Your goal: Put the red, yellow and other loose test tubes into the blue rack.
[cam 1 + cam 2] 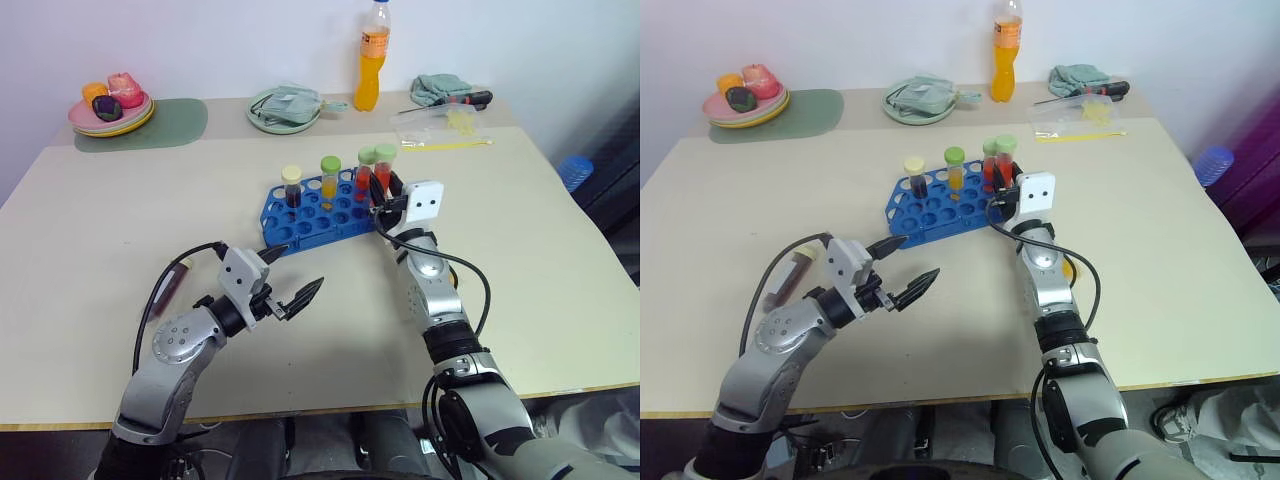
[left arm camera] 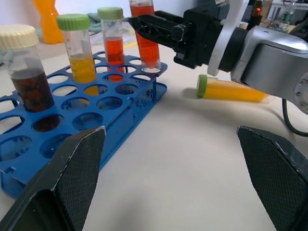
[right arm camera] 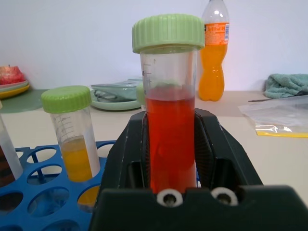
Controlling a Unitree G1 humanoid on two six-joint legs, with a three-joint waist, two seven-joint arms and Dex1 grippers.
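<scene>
The blue rack (image 1: 318,218) stands at mid-table. In it stand a dark brown tube with a cream cap (image 1: 291,187), a yellow tube with a green cap (image 1: 329,180) and a red tube with a green cap (image 1: 365,172). My right gripper (image 1: 385,196) is shut on a second red, green-capped tube (image 3: 171,139), held upright with its lower end at a hole on the rack's right end. A yellow tube (image 2: 231,90) lies on the table beside the right arm. A dark-liquid tube (image 1: 171,289) lies at my left. My left gripper (image 1: 304,266) hovers open in front of the rack, holding nothing.
Along the back of the table are a tall orange bottle (image 1: 372,58), a stack of plates with toy food (image 1: 110,112) on a green mat (image 1: 165,122), a green plate with a cloth (image 1: 285,108), a teal cloth (image 1: 440,88), a screwdriver (image 1: 468,100) and a plastic bag (image 1: 445,128).
</scene>
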